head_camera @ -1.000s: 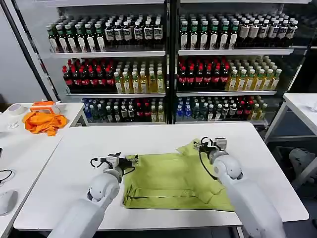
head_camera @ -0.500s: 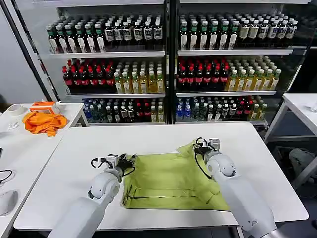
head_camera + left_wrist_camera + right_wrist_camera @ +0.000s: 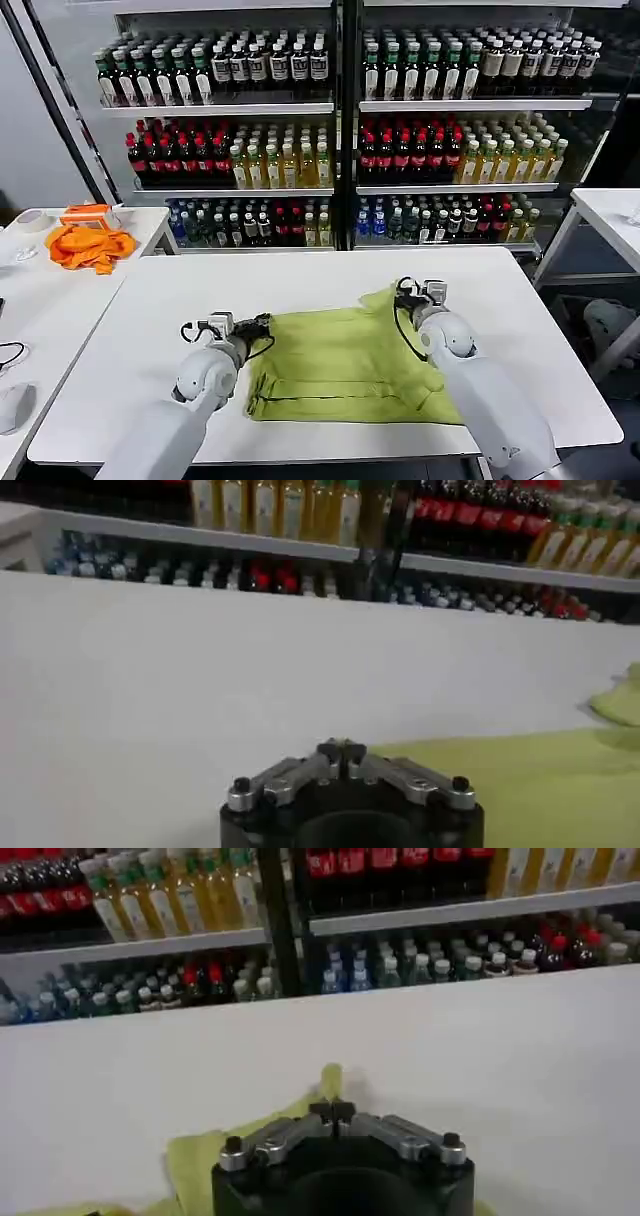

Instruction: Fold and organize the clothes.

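The clothes are one lime-green T-shirt lying partly folded on the white table, also seen in the left wrist view and the right wrist view. My left gripper sits low at the shirt's far left corner, its jaws shut on the cloth's edge. At the far right corner my right gripper is shut on a raised fold, with a tip of green cloth poking out past its fingertips.
A bright orange cloth and a tape roll lie on a side table at the left. Drink-bottle shelves stand behind the table. Another white table is at the right. Bare tabletop surrounds the shirt.
Both grippers have shifted slightly to the left and closed, and the shirt's far edge has moved with them.
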You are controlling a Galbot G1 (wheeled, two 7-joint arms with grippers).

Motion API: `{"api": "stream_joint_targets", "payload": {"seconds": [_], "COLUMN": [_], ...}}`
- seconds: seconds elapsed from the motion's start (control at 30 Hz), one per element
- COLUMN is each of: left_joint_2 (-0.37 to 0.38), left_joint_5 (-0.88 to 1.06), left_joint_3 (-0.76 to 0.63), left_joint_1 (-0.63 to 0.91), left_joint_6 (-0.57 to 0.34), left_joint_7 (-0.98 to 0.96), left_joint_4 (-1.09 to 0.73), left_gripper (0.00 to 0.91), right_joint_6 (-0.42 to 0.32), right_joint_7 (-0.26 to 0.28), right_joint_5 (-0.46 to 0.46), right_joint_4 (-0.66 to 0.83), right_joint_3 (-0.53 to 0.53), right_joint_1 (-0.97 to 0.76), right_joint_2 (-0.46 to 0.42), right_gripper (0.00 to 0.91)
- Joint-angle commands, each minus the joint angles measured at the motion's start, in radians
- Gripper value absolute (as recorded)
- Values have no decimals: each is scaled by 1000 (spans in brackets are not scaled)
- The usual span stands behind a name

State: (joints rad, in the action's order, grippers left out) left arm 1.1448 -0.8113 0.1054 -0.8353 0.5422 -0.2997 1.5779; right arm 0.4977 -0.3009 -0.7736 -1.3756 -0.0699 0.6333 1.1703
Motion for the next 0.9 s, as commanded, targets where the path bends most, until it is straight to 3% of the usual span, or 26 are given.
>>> {"api": "stream_joint_targets", "payload": {"seconds": [0.03,0.4,0.7,0.9], "left_joint_2": [-11,-59,-99,-105], "left_joint_5": [-75,-76,-43,-11], "left_joint_3": [19,52,76,77], "left_joint_1": [-7,-113,-246,-296], "left_joint_6": [-41,-37,-31,-23], "left_joint_7": [1,-9,-3,1], "left_joint_4": [87,266,377,407], "left_gripper": [50,50,40,40], "right_joint_6": [-12,24,46,45], "right_joint_7": [-1,-32,-57,-53], "right_joint_5": [-2,-35,-27,3], "right_joint_4": [-79,-350,-622,-725], "right_joint_3": [-30,-140,-289,-397], "right_joint_1": [25,175,479,654], "right_joint_2": [-11,-83,-134,-122], "right_gripper": [0,0,0,0]}}
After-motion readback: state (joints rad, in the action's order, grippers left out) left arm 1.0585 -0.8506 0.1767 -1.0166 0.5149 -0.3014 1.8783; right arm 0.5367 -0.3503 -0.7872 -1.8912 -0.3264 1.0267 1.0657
